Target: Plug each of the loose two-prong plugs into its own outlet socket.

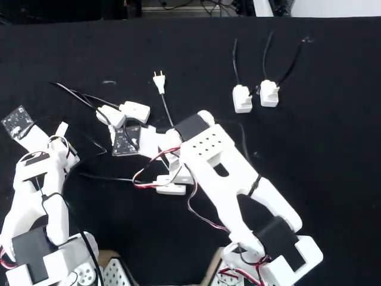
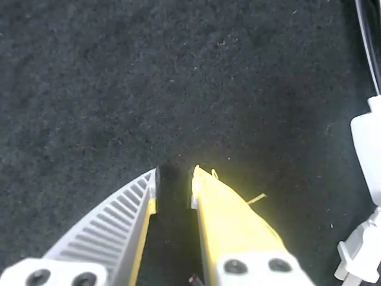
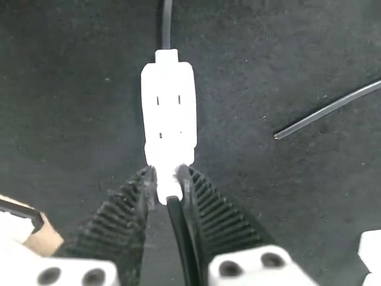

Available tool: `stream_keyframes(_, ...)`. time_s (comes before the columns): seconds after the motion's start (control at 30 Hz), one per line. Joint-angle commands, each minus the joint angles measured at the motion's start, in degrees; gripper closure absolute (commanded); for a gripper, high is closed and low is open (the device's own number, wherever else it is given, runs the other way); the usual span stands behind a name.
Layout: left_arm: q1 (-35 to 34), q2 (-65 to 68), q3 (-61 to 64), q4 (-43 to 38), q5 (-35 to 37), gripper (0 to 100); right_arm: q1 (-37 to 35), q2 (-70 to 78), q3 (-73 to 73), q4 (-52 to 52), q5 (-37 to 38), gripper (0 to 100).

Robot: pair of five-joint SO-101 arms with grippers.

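On the black table (image 1: 333,179) in the high view, the right arm (image 1: 226,173) stretches from the near edge toward the middle, where two white outlet blocks (image 1: 111,115) (image 1: 135,109) lie close together. A loose plug (image 1: 158,80) on a black cord lies just beyond them, untouched. Well off to the side, two white corded pieces (image 1: 241,98) (image 1: 269,93) sit next to each other. The left arm (image 1: 36,179) stands at the table's other near corner, apart from all of these.

Seen from the left wrist, the left gripper (image 2: 174,176) hangs over bare cloth with its fingers a narrow gap apart and nothing between them. A white block (image 2: 369,155) and a black cable (image 2: 368,36) lie at the edge of this view.

Seen from the right wrist, the right gripper (image 3: 168,179) is clenched on a small white plug (image 3: 168,193), whose black cord (image 3: 175,226) runs back between the fingers. This plug butts against the end of a long outlet socket (image 3: 168,113); whether its prongs are fully in cannot be told. A cut cable end (image 3: 327,113) lies beside it.
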Motion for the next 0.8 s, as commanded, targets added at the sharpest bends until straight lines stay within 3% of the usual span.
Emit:
stream_keyframes(0.0,-0.5,-0.9,-1.6,-0.6,0.9,89,1.3,-0.8,-0.1,-0.5,-1.7,98.8)
stream_keyframes(0.77,-0.5,-0.9,-1.6,-0.6,0.9,89,1.3,-0.4,-0.1,-1.0,-1.4,98.8)
